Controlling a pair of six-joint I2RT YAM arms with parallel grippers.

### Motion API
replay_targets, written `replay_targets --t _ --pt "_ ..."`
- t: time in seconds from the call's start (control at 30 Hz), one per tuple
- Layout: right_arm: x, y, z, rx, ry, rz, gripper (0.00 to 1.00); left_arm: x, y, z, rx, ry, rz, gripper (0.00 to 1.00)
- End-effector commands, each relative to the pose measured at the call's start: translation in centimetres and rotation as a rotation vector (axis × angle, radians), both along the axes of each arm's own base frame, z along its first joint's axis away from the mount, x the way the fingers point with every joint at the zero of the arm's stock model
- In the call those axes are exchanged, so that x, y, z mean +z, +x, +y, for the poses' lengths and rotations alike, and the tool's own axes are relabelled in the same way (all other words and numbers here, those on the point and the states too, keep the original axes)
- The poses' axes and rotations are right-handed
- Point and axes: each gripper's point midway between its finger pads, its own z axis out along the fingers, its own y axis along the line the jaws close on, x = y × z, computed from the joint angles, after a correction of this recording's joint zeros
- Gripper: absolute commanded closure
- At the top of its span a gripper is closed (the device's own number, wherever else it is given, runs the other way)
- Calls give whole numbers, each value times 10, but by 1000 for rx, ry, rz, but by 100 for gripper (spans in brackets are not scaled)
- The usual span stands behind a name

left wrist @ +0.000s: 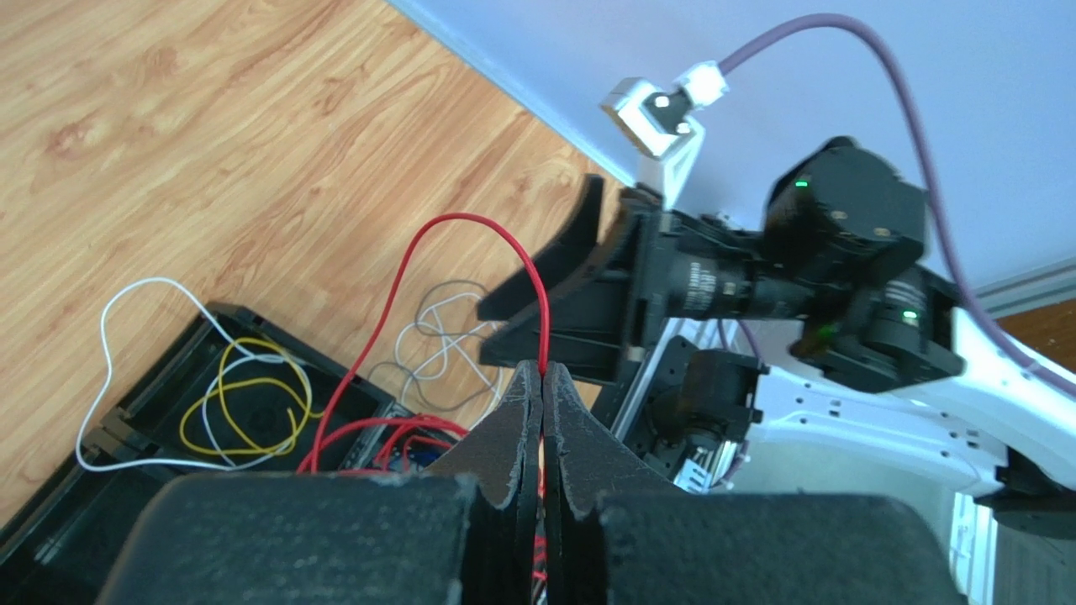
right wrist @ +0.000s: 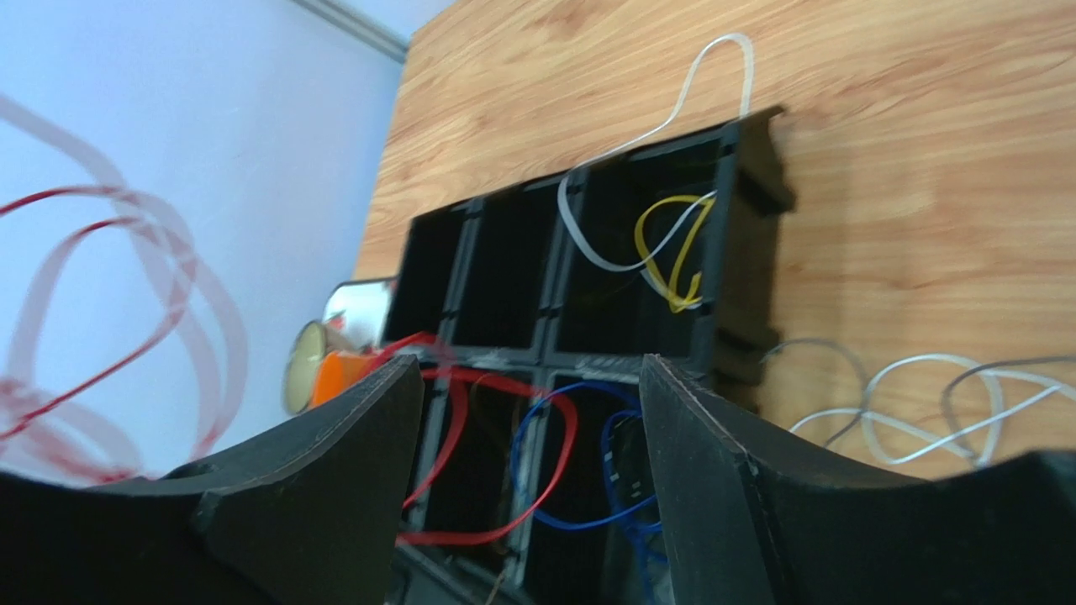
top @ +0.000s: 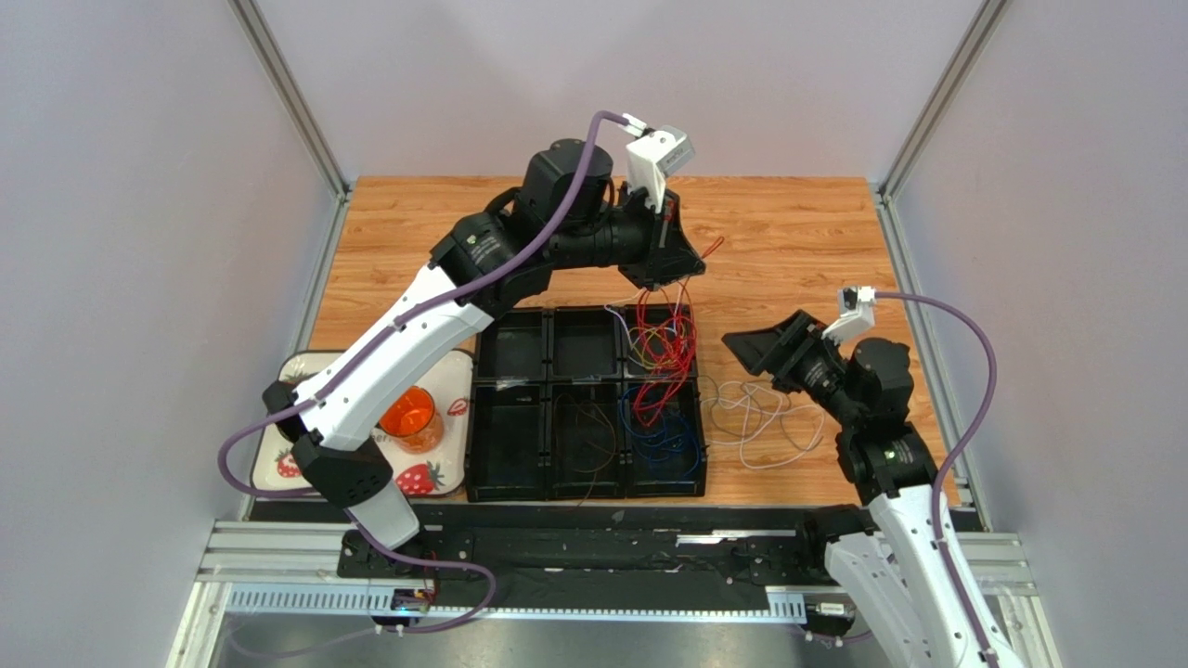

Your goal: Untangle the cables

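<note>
left end effector (left wrist: 543, 378) pinched shut on a red cable (left wrist: 544, 315), raised above the black tray (top: 586, 490), right end effector (right wrist: 531, 378) open beside it, yellow cable (left wrist: 301, 393) and blue cable (top: 667, 443) in tray compartments, white cables (top: 753, 411) on the tabletop (top: 795, 237) just right of the tray

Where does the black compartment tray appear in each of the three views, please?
Top external: the black compartment tray sits mid-table, just beyond the arm bases.
Left wrist: one corner of it shows at the lower left.
Right wrist: it fills the centre, seen at a slant.
Shared landmark: the loose grey-white cables lying on the wood beside the tray.
</note>
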Motion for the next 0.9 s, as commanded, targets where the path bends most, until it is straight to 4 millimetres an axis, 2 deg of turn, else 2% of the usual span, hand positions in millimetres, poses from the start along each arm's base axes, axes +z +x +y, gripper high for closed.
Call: replay_targets --t 0.0,0.23,0.47,0.7,0.87 --pt "23 -27 18 103 122 67 32 2 17 -9 36 -29 -24 100" --pt "14 -39 22 117 170 146 33 -7 30 -17 71 -35 0 100" --pt "16 -32 24 117 192 139 34 -10 34 -24 69 -58 18 100" --pt "-1 -26 29 137 149 155 35 -15 36 -31 61 -65 39 100" --pt "0 -26 39 167 149 141 35 -16 37 -33 59 -70 46 100"
